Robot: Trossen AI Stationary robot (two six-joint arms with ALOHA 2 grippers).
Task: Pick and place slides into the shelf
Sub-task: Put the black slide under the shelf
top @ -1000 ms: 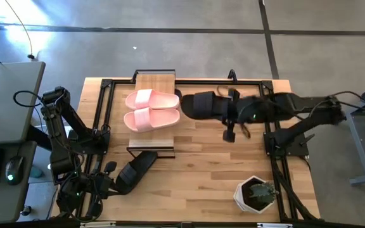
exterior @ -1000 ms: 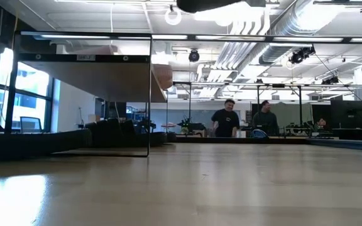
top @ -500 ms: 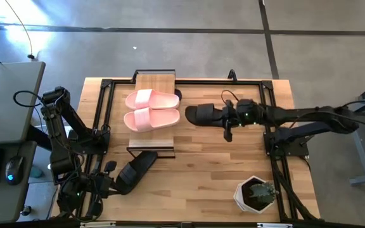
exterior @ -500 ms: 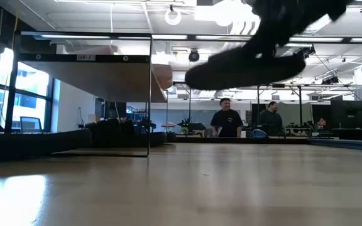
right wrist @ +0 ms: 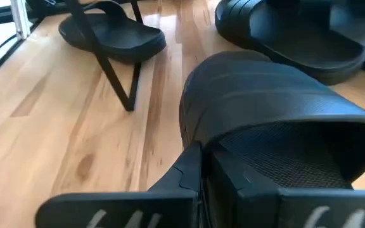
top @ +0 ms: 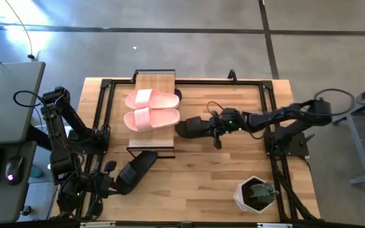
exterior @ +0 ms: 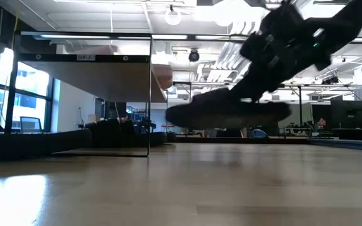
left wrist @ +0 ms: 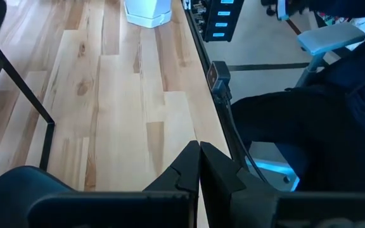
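While claw-held (top: 218,126), matte blk slide (top: 192,127)

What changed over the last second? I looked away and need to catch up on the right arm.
The right end effector, shut on a black slide, carried it down toward the tabletop and closer to the shelf; in the low view it now hangs just above the wood. Unchanged: the pink pair on the shelf top, the other black slide near the left end effector, and the plant pot.

My pincer (right wrist: 201,166) grips a black slide (right wrist: 271,120) above the desk (right wrist: 75,139); two more black slides (right wrist: 113,33) lie beyond.
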